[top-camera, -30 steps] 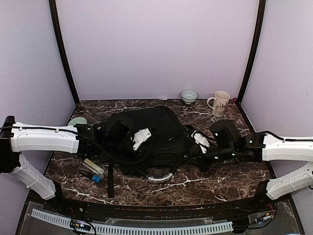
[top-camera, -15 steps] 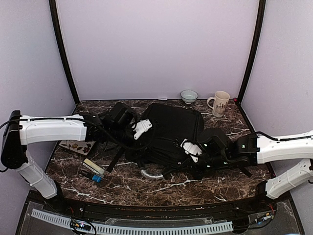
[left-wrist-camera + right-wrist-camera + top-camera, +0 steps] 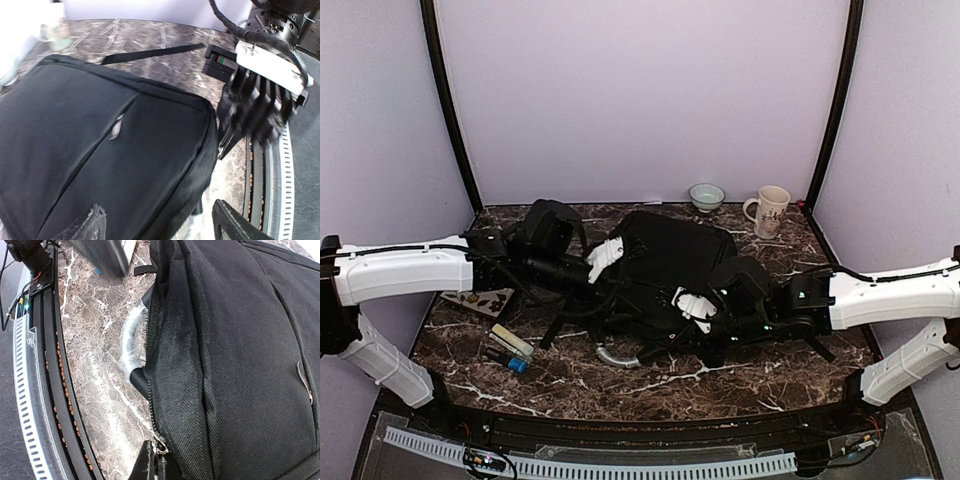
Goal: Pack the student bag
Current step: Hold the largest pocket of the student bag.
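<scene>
Student bag (image 3: 670, 262): black fabric, lying flat on dark marble table (image 3: 770, 372), roughly mid-table, a bit toward far side. Front panel facing up, small silver zip pull (image 3: 116, 127) on its centre seam. Silvery-grey loop handle (image 3: 131, 340) at near-left end, resting on tabletop beside side zip. Black strap (image 3: 553, 328) running out from bag toward near-left, flat on marble.

L gripper (image 3: 605, 256): at bag's near edge, jaws spread wide, nothing betw. them. Fingers (image 3: 92, 225) poised over front panel; touching fabric or not, can't tell.

R gripper (image 3: 692, 303): at bag's near side, low against side zip, pinched fully closed. Zip slider (image 3: 159, 447) right at its tips; unclear whether actually caught betw. them.

Further out, far-right: cream mug (image 3: 767, 211) w/ printed pattern & small pale bowl (image 3: 706, 196), both upright, near each other, well apart from bag. Left of bag, under L arm: flat printed card or booklet (image 3: 480, 298), partly hidden. Near-left: pale stick-shaped item (image 3: 512, 341) w/ smaller blue-tipped one (image 3: 515, 364) just beside it, both near strap but apart from it; too small to ID.
</scene>
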Action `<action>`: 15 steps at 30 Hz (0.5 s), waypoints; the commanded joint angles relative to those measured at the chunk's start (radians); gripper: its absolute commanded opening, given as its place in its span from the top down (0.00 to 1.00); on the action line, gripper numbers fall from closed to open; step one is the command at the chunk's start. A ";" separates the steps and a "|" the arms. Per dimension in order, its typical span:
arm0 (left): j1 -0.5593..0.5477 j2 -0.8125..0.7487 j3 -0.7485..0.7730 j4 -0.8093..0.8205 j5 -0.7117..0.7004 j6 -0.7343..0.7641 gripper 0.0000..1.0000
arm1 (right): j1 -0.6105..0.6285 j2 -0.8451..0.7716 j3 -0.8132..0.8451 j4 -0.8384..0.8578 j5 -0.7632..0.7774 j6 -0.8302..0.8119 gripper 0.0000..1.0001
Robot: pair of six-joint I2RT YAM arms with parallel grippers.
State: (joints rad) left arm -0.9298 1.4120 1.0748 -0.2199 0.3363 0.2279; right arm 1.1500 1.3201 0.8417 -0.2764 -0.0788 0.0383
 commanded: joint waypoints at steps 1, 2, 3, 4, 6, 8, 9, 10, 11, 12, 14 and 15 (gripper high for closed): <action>-0.011 0.096 0.090 -0.059 0.136 0.098 0.25 | 0.002 -0.015 0.047 0.107 -0.040 -0.012 1.00; -0.014 0.114 0.105 -0.067 0.150 0.117 0.25 | 0.001 -0.018 0.045 0.109 -0.039 -0.010 1.00; -0.018 0.134 0.120 -0.077 0.155 0.134 0.26 | 0.002 -0.020 0.044 0.109 -0.036 -0.006 1.00; -0.019 0.148 0.134 -0.088 0.159 0.151 0.27 | 0.002 -0.021 0.043 0.109 -0.034 -0.005 1.00; -0.020 0.181 0.165 -0.127 0.185 0.187 0.30 | 0.002 -0.028 0.039 0.110 -0.023 0.003 1.00; -0.020 0.201 0.191 -0.169 0.227 0.219 0.33 | 0.002 -0.034 0.036 0.110 -0.015 0.010 1.00; -0.020 0.203 0.196 -0.176 0.251 0.230 0.34 | 0.002 -0.037 0.034 0.109 -0.009 0.013 1.00; -0.020 0.200 0.195 -0.177 0.268 0.236 0.34 | 0.002 -0.040 0.034 0.109 -0.005 0.016 1.00; -0.020 0.196 0.184 -0.166 0.276 0.240 0.34 | 0.002 -0.043 0.034 0.109 -0.002 0.018 1.00; -0.021 0.192 0.174 -0.153 0.278 0.241 0.34 | 0.002 -0.045 0.034 0.109 0.001 0.019 1.00; -0.024 0.193 0.157 -0.137 0.275 0.244 0.34 | 0.001 -0.052 0.033 0.110 0.010 0.025 1.00; -0.028 0.201 0.156 -0.135 0.265 0.246 0.36 | 0.002 -0.054 0.032 0.111 0.011 0.028 1.00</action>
State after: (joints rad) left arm -0.9470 1.6241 1.2392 -0.3443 0.5560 0.4294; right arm 1.1492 1.3151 0.8417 -0.2764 -0.0727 0.0509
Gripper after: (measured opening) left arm 0.659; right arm 0.011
